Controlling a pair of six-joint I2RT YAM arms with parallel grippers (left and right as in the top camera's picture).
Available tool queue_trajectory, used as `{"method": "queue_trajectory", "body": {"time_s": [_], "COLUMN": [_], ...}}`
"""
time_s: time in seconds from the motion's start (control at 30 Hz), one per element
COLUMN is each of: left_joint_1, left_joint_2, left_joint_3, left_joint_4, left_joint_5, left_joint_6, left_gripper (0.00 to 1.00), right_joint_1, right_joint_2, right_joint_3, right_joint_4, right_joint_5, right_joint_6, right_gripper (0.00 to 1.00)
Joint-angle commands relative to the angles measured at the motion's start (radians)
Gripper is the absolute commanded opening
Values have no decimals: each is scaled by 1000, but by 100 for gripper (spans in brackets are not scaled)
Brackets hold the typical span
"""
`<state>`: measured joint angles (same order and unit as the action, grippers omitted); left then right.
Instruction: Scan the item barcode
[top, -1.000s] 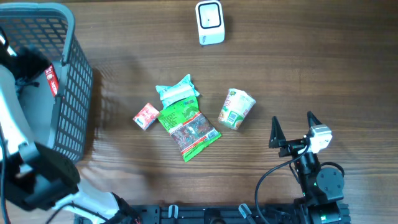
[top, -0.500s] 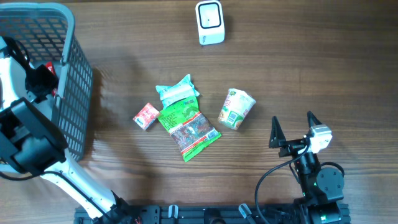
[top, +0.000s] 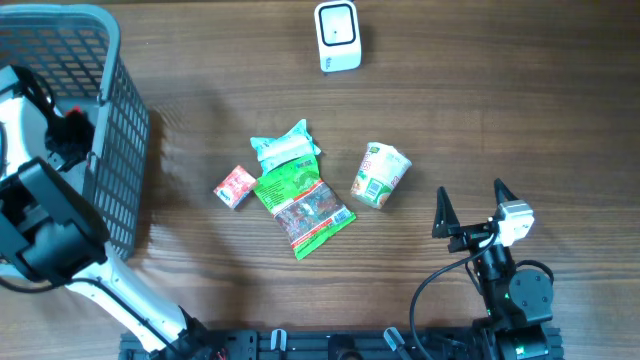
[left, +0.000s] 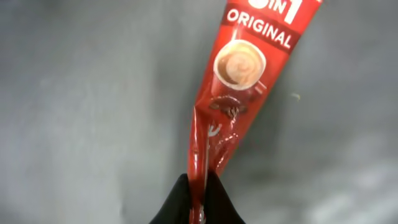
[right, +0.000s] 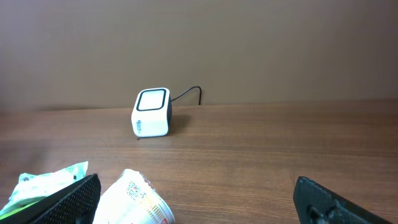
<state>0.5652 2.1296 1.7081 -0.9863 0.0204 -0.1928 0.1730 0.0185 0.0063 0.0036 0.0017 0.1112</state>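
The red coffee sachet (left: 239, 93) with a cup of coffee drawn on it is down inside the grey plastic basket (top: 120, 150) at the left side of the bench (top: 500, 80). A second ago the left claw (left: 199, 199) was wide open above it. Now it has snapped tight and is pinching the thin bottom end of the sachet between its two black fingers. I think that means the pick-up is done, and next comes the lift out of the basket. I cannot tell yet if the sachet has left the basket floor.

The small white scanner box (top: 337, 36) sits at the far edge of the bench, well apart from the basket, so the sachet has a long way to go. The grip is only on the very tip, so it might swing or slip.

The right claw (top: 469, 192) has not moved. It waits wide open at the near right, holding nothing.
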Motion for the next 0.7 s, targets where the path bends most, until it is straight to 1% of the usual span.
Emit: {"method": "queue_trajectory", "body": {"time_s": [0.0, 0.13, 0.2, 0.27, 0.37, 0.4, 0.43, 0.53, 0.6, 0.67], "left_joint_1": [3, -10, -48, -129, -301, -361, -456, -685, -840, -953], "left_joint_2": [-275, -539, -647, -740, -821, -832, -838, -822, -783, -724], "left_joint_3": [94, 94, 94, 94, 94, 94, 94, 92, 92, 92], "left_joint_4": [-21, -114, -184, -265, -377, -412, -459, -536, -575, -605], "left_joint_5": [19, 21, 38, 39, 28, 1, -75, -272, -397, -493], "left_joint_6": [-93, -158, -160, -160, -161, -175, -221, -325, -401, -457], "left_gripper": [4, 4, 4, 4, 4, 4, 4, 4, 4, 4], "right_joint_1": [-2, -2, -2, -2, -2, -2, -2, -2, -2, -2], "right_joint_2": [-5, -5, -5, -5, -5, -5, -5, -5, -5, -5], "right_joint_3": [-1, -1, -1, -1, -1, -1, -1, -1, -1, -1], "right_joint_4": [5, 5, 5, 5, 5, 5, 5, 5, 5, 5], "right_joint_5": [15, 15, 15, 15, 15, 15, 15, 15, 15, 15], "right_joint_6": [-3, -4, -4, -4, -4, -3, -4, -4, -3, -4], "right_gripper": [100, 100, 100, 99, 100, 100, 100, 100, 99, 100]}}
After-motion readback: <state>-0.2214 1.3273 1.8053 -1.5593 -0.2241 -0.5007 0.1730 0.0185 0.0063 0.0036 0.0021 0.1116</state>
